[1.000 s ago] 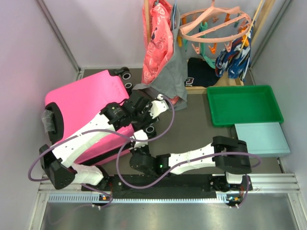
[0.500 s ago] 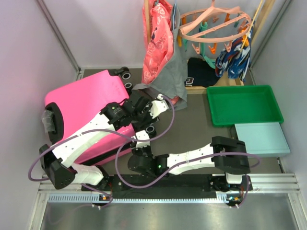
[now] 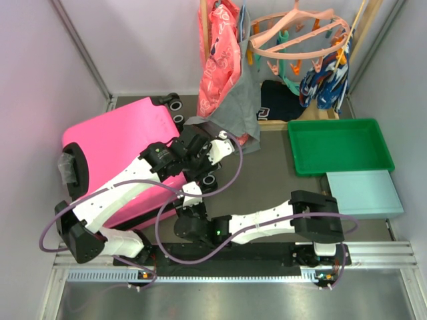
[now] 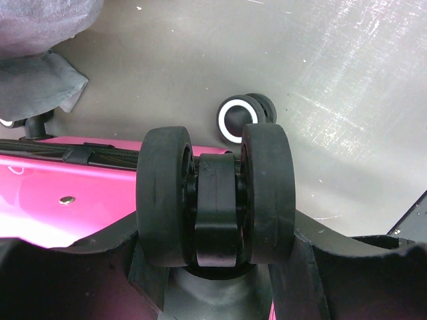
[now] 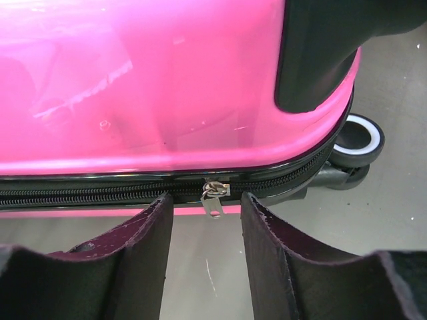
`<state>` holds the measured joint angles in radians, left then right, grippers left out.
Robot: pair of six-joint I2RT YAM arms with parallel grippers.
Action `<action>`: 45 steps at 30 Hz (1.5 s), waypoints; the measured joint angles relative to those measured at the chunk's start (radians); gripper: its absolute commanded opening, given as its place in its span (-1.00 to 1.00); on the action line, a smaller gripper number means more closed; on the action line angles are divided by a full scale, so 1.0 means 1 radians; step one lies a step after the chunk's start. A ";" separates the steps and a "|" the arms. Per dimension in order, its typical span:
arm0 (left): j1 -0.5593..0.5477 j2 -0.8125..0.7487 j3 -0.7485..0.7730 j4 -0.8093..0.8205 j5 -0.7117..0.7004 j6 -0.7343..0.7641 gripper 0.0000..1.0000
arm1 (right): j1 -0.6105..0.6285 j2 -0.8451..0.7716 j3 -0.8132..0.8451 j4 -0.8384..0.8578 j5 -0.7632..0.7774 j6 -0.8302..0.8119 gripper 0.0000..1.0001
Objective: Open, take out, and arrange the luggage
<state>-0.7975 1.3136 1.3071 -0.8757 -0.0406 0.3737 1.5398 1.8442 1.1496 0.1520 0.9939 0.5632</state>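
Straddling small silver metal zipper pull [image 5: 213, 198] on hot-pink hard-shell suitcase [image 5: 133, 87] with spread right gripper [image 5: 205, 215], crosswise to black zipper line [image 5: 80, 195]; clamping black twin wheel [image 4: 163, 193] with left gripper [image 4: 217, 259].

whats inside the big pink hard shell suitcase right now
Nothing inside shows: the hot-pink hard-shell suitcase lies closed, its black zipper shut along the visible seam, with the small metal pull hanging. Any contents are hidden by the shell.

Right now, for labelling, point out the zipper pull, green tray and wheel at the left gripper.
zipper pull [image 5: 213, 200], right wrist view, metal tab.
tray [image 3: 339, 148], top view, green bottom.
wheel [image 4: 165, 193], left wrist view, left tyre.
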 measured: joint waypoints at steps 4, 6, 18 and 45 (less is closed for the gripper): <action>0.000 0.000 0.000 0.000 0.002 0.000 -1.00 | -0.005 0.013 0.029 -0.055 0.010 0.042 -0.25; 0.000 0.000 0.000 0.000 0.003 0.000 -1.00 | -0.007 0.018 0.047 -0.093 0.016 0.072 -0.38; 0.002 0.000 0.000 0.000 0.006 0.003 -1.00 | -0.011 0.026 0.064 -0.172 0.033 0.145 -0.72; 0.006 0.000 0.000 0.004 0.005 0.020 -1.00 | -0.035 0.004 -0.069 0.068 -0.082 -0.145 -0.59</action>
<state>-0.7918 1.3140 1.3071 -0.8715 -0.0353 0.3939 1.5047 1.8481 1.0801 0.2199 0.9123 0.4179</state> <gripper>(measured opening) 0.557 0.168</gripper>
